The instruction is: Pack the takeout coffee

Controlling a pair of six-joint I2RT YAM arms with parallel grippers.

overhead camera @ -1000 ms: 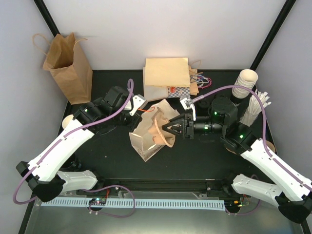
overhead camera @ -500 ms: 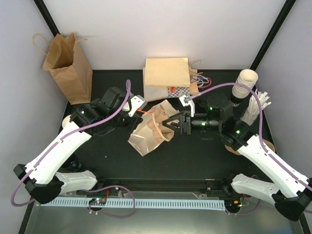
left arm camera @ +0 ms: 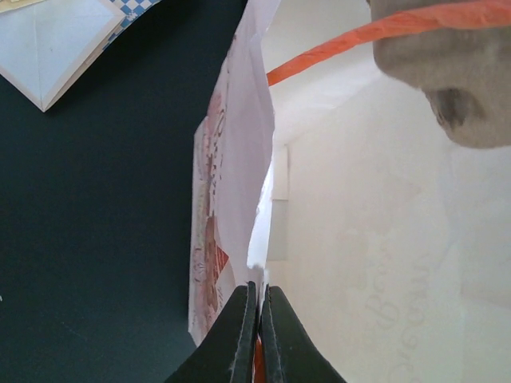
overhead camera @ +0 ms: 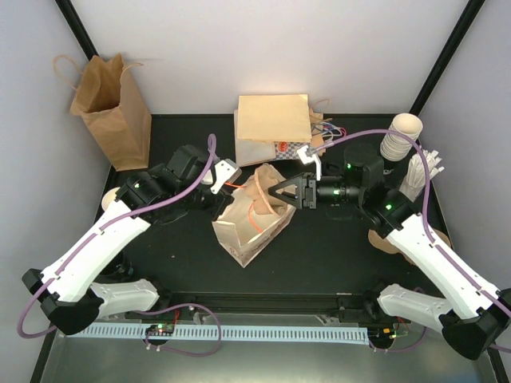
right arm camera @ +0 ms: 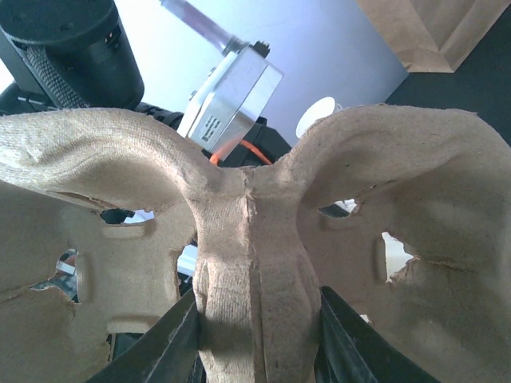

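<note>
Paper bag (overhead camera: pixel 246 225) mouth has swung up toward the right pincer (overhead camera: pixel 287 192), which clamps the central rib of a rough, moulded-pulp cup carrier (right arm camera: pixel 247 207), still tilted at the opening. The left pincer (left arm camera: pixel 257 294) is closed tight on the bag's thin, creased wall. Seating the carrier looks far from done. I cannot make out the lidded takeout coffee anywhere on the surface (overhead camera: pixel 335 247).

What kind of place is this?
Probably a mock takeout-packing station inside a robot test booth: stacked cream cups, a pulp cup carrier at the mouth of a printed paper bag.
</note>
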